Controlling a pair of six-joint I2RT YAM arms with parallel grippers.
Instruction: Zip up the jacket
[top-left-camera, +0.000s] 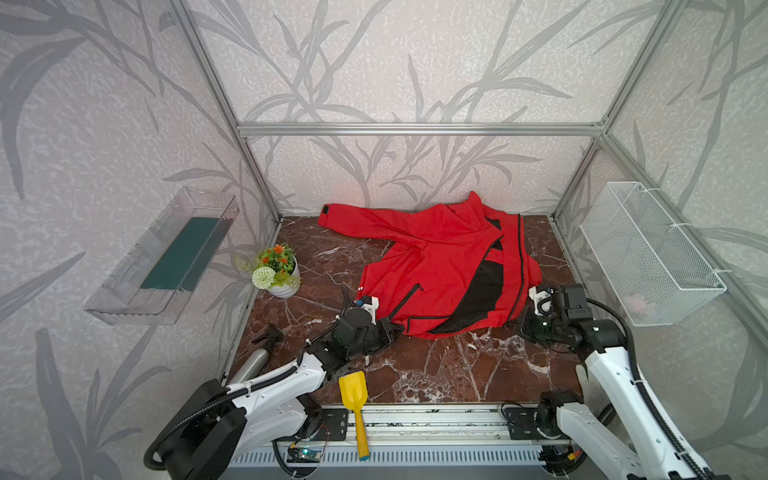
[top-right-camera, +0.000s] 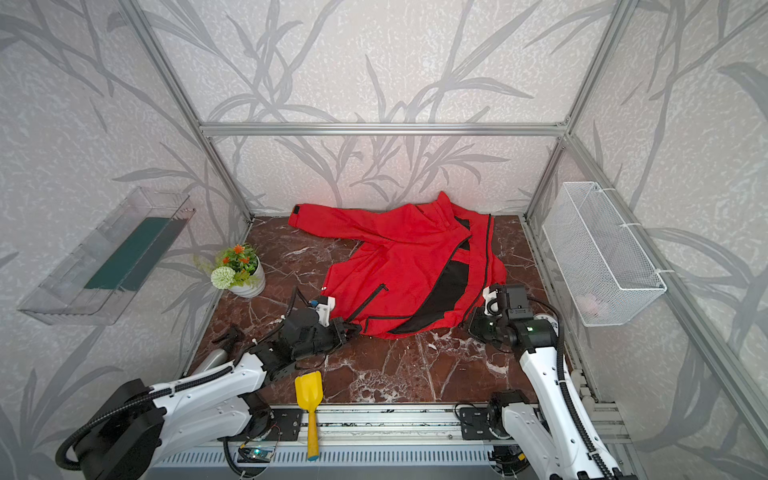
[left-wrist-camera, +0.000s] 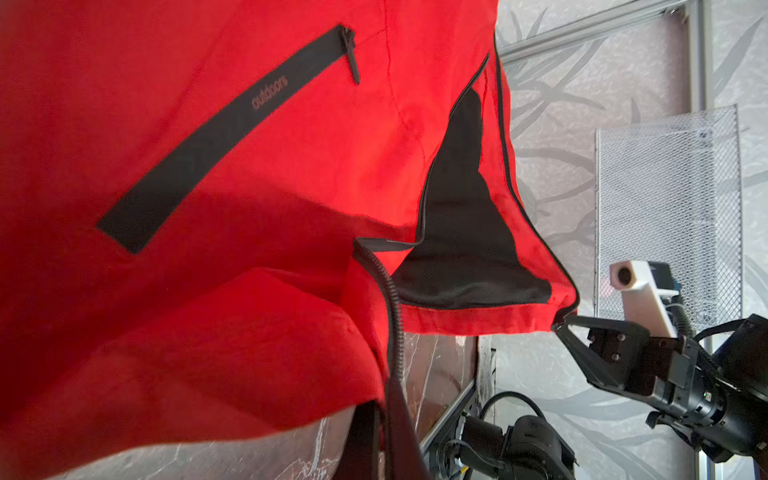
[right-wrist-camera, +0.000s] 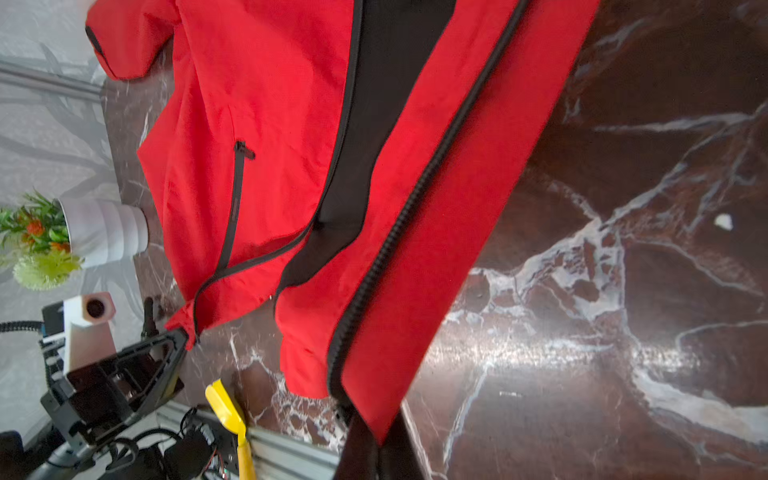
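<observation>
The red jacket (top-left-camera: 440, 257) (top-right-camera: 407, 257) lies spread on the marble table (top-left-camera: 415, 374), one sleeve reaching to the back left. Its front stands unzipped, with black lining (top-left-camera: 486, 286) showing between the two zipper edges. My left gripper (top-left-camera: 395, 327) (top-right-camera: 352, 328) is shut on the hem corner of the left front panel; in the left wrist view the fingers (left-wrist-camera: 399, 436) pinch the toothed zipper edge (left-wrist-camera: 395, 324). My right gripper (top-left-camera: 518, 321) (top-right-camera: 466, 322) is shut on the other panel's hem corner (right-wrist-camera: 374, 399), with red cloth between its fingers (right-wrist-camera: 395, 453).
A white pot of flowers (top-left-camera: 276, 270) stands at the left edge. A yellow scoop (top-left-camera: 353, 399) lies at the front edge, and a metal bottle (top-left-camera: 257, 361) lies at the front left. A wire basket (top-left-camera: 652, 253) hangs on the right wall and a clear bin (top-left-camera: 166, 253) on the left wall.
</observation>
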